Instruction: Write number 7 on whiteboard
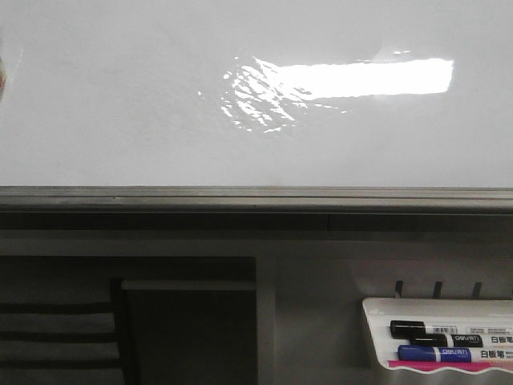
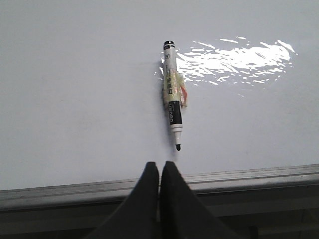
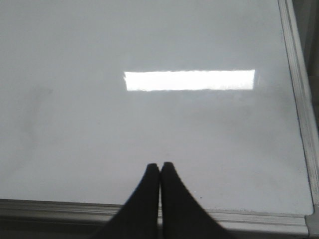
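Both pairs of jaws are pressed together on nothing: the left gripper (image 2: 159, 167) hangs over the grey edge rail of the whiteboard (image 2: 75, 99), its tips just short of the bare nib of an uncapped marker (image 2: 172, 97) lying on the glossy white surface beside a patch of glare, and the right gripper (image 3: 160, 168) sits near the board's corner. No number 7 shows on the board in any view, while a white tray (image 1: 377, 329) below holds a black marker (image 1: 433, 329) and a blue marker (image 1: 437, 353).
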`<action>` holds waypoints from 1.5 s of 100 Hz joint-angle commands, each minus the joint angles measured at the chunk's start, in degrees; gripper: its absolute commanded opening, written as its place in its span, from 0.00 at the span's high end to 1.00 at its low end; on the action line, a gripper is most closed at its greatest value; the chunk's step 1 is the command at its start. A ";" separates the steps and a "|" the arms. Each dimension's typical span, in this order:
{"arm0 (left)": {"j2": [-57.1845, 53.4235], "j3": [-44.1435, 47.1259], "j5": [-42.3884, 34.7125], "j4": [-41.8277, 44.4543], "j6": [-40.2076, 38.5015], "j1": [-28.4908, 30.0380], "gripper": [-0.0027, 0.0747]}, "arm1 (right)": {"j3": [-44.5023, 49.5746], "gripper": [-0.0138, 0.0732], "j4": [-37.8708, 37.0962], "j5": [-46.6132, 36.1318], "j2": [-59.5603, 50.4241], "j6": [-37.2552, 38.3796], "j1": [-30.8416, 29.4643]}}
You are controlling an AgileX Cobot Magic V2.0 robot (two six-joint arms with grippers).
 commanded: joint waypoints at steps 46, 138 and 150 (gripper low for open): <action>-1.76 1.99 -4.61 -0.44 -0.61 0.08 0.99 | 1.69 0.92 -0.70 -4.68 -1.05 -0.23 -0.35; 1.85 -12.41 -2.10 -10.76 -0.61 0.08 0.99 | -14.69 0.92 4.18 9.92 3.48 -0.23 -0.35; 8.08 -20.54 5.44 -10.51 -0.61 0.08 0.99 | -21.80 0.92 4.18 16.62 9.82 -0.34 -0.35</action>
